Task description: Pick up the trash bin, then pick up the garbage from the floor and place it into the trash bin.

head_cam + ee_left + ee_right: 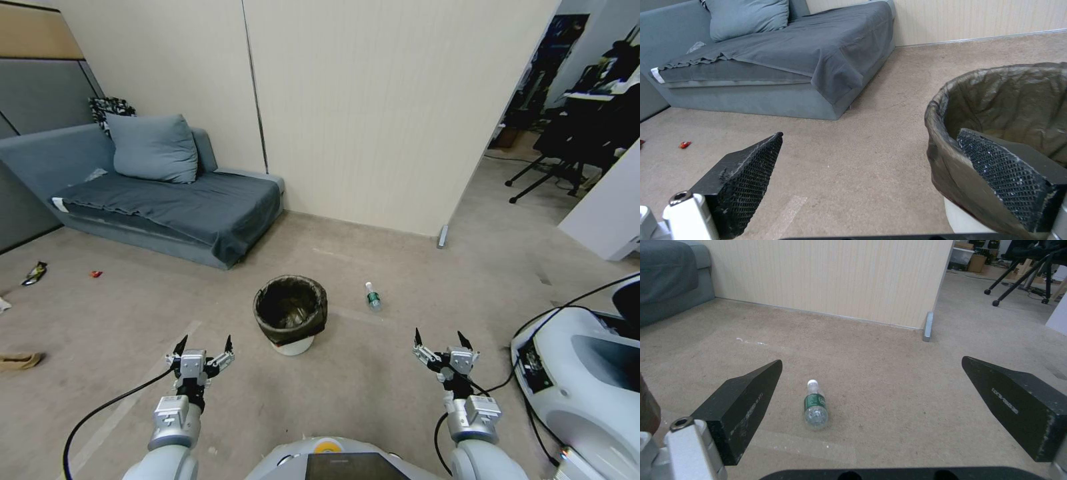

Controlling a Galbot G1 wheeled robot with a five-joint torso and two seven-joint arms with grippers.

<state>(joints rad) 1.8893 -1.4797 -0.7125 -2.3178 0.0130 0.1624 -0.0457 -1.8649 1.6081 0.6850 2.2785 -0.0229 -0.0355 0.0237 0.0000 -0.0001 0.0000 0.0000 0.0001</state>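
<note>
Carpeted floor, trash bin [291, 311] upright ahead; left gripper [203, 349] and right gripper [439, 342] hover, jaws wide, empty; best pinch the lined rim squarely, lift level

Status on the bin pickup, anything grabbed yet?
Nothing done yet. The bin stands on the floor, unheld. Left gripper and right gripper hover open and empty on either side of it. Litter is left on the floor: a bottle, a red scrap and a wrapper.
</note>
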